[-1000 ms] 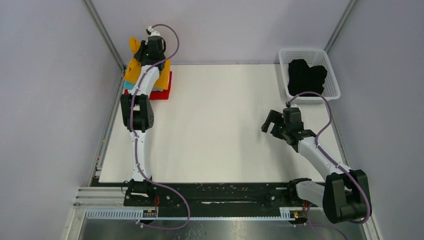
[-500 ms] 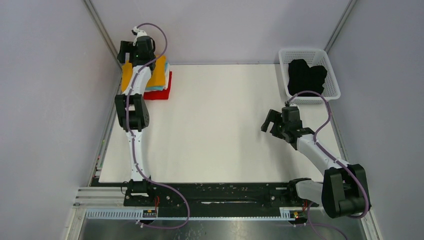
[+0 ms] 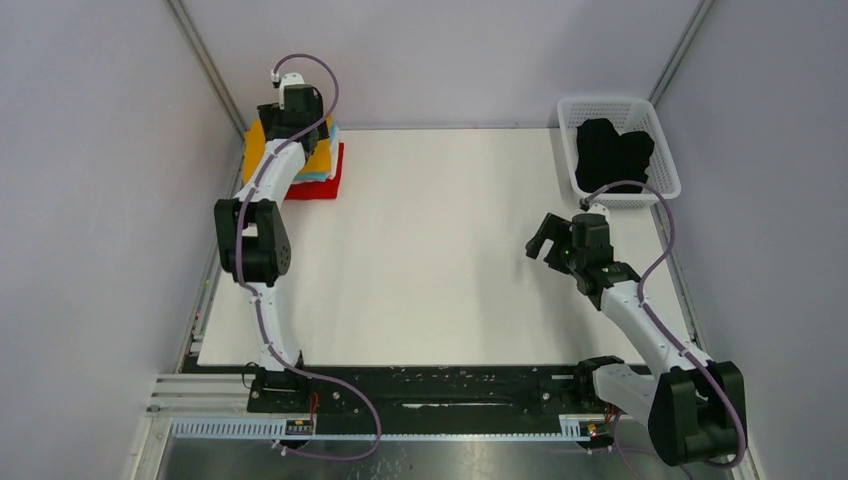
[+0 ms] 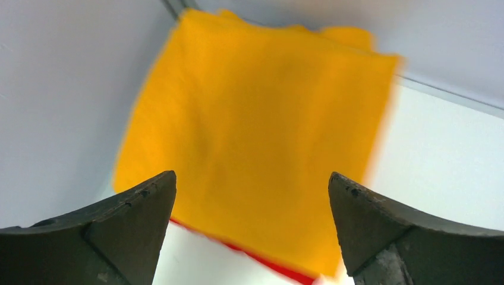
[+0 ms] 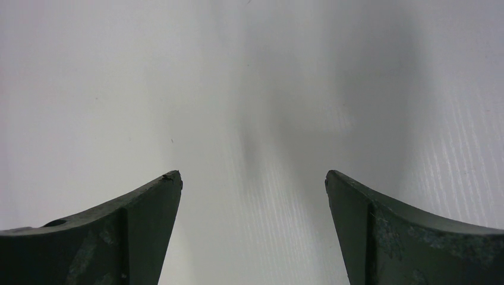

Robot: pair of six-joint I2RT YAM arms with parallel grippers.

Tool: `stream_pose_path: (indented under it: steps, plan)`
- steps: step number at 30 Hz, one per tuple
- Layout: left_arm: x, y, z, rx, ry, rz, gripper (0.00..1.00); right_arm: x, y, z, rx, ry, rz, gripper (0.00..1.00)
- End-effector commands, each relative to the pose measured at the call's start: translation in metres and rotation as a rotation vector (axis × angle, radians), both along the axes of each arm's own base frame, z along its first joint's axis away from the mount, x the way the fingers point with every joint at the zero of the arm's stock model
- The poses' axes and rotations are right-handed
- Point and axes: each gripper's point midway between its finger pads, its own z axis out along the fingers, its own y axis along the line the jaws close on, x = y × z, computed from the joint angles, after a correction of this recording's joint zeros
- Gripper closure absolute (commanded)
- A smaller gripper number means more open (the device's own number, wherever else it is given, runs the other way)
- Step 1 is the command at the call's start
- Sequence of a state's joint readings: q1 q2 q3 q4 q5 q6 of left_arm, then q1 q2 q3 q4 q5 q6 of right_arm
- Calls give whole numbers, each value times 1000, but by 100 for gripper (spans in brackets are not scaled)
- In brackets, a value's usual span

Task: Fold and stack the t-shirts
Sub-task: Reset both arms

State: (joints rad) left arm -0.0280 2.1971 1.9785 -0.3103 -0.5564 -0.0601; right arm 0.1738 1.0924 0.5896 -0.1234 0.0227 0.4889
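The white table (image 3: 450, 250) takes up most of what I see. At its far right corner stands the white mesh basket (image 3: 668, 172), with a black t-shirt (image 3: 612, 152) bunched up inside it. Across at the far left corner lies the stack. The orange-yellow t-shirt (image 4: 255, 130) is folded flat on top, a teal t-shirt (image 3: 322, 176) shows as a thin edge under it, and a red t-shirt (image 3: 328, 187) sits at the bottom, touching the table. There may be a pale layer between them, but it is too small for me to be sure.

My left claw (image 4: 252, 178) hangs right over the orange-yellow t-shirt, fingers spread wide and grasping nothing. The cloth shows whole between them. My right claw (image 5: 252, 175) is near the table's right side, close in front of the basket. It too is released, with only bare table between its fingers.
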Motion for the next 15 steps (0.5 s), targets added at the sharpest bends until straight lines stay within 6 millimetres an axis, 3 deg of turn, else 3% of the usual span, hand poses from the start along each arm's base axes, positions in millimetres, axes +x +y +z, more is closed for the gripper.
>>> stream_pose_path:
  steps: [1, 4, 7, 9, 10, 12, 15]
  plan:
    - [-36, -82, 88, -393, -303, -150, 1, -2, -8, 17, 6, -75, -57, 0]
    - [-83, -118, 98, -458, -358, -203, 1, -14, -12, 17, 9, -89, -69, 1]
    - [-143, -159, 84, -503, -325, -288, 1, -28, -18, 16, 7, -109, -95, 0]
    - [-187, -174, 73, -544, -318, -329, 1, -36, -22, 15, 14, -123, -121, 1]
    - [-211, -180, 53, -569, -288, -354, 1, -39, -23, 16, 17, -135, -125, 1]
    - [-251, -188, 38, -611, -268, -423, 1, -44, -24, 18, 20, -155, -129, 0]
    - [-300, -172, 16, -617, -245, -410, 1, -51, -26, 21, 22, -177, -132, 1]
